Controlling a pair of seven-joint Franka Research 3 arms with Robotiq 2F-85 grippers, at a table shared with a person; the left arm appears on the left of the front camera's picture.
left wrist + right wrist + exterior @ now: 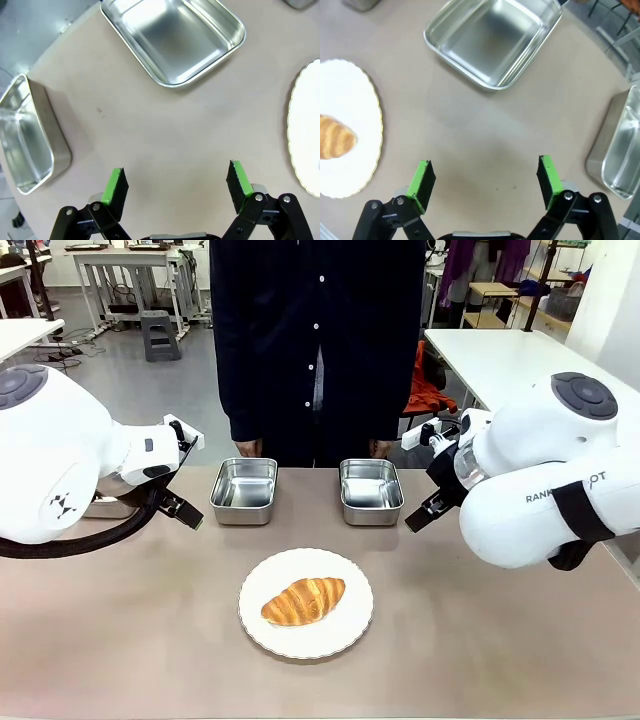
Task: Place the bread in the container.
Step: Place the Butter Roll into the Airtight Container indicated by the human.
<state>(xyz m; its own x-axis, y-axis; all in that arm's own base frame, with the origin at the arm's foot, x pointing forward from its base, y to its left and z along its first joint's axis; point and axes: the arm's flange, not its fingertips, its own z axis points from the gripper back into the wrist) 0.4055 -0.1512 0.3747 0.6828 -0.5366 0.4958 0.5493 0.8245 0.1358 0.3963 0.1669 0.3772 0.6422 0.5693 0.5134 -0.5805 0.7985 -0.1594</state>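
Two pincers, left pincer (177, 182) and right pincer (487, 177), hang wide open and empty, so pickup seems unstarted: the golden-brown ridged croissant (303, 600) lies on a round white plate (330, 636) between them, needing one to straddle it before the shiny rectangular steel pan (492, 45) ahead.

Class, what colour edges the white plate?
Thin gold, along the scalloped rim of the plate; clearest in the right wrist view.

Front camera across table (120, 640) toward person (320, 340); wrist cameras close overhead, plate (302, 130) common to both.
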